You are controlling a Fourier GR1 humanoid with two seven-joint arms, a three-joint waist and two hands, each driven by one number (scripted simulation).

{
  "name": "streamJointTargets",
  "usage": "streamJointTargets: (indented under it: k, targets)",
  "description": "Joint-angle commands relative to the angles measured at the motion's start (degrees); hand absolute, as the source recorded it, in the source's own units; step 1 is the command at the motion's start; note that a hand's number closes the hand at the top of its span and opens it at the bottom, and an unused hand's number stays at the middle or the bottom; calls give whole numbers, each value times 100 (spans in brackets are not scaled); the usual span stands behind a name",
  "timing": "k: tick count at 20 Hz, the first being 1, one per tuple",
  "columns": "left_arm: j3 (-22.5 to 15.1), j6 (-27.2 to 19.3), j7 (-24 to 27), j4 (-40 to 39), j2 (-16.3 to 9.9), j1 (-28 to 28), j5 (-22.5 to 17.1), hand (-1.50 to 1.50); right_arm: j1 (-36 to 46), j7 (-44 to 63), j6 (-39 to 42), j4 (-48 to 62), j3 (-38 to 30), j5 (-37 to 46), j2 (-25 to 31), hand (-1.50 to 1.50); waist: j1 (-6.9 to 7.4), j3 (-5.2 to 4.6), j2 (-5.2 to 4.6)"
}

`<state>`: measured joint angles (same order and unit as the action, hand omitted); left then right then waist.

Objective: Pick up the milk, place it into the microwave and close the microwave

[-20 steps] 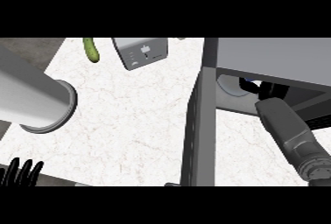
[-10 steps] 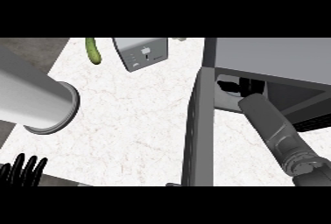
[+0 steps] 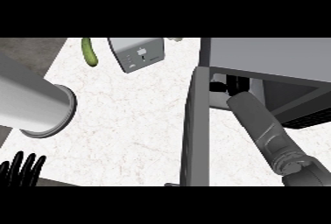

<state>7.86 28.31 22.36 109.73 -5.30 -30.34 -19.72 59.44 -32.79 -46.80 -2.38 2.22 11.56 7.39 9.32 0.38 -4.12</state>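
Note:
The microwave [image 3: 271,57] stands at the right, and its open door [image 3: 196,131] shows edge-on, running toward me. My right forearm reaches up into the dark cavity, where the black right hand [image 3: 237,83] shows only partly under the top edge. A small white patch, apparently the milk [image 3: 216,87], sits right against that hand on its left; most of it is hidden. My left hand [image 3: 20,169] rests open at the lower left edge, fingers up.
A large grey cylinder [image 3: 32,105] lies across the left side of the white marble counter [image 3: 129,127]. A toaster [image 3: 137,53] and a green cucumber [image 3: 89,51] sit at the back. The door splits the counter in two.
My right forearm has swung left and pushed deeper into the microwave. The left hand has risen slightly into view at the lower left.

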Motion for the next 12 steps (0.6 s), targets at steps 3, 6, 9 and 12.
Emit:
streamJointTargets:
  k: [3,6,9,12]
  targets:
    - [53,86,40,3,-45,-41,-69,-150,-228,-518,675,-443,-495,-497,-217,-150,-139,17,60]
    - [-11,32,103,2,80,-92,12,-150,-319,-763,1112,-574,-726,-724,-232,-150,-221,13,100]
    - [8,177,110,67,13,-361,-28,-150,-611,-1145,1393,-673,-971,-970,-425,-150,-298,5,172]
    - [155,40,-84,206,-69,-188,-175,-150,-870,-1515,2026,-690,-1129,-1128,-284,-150,-450,1,192]
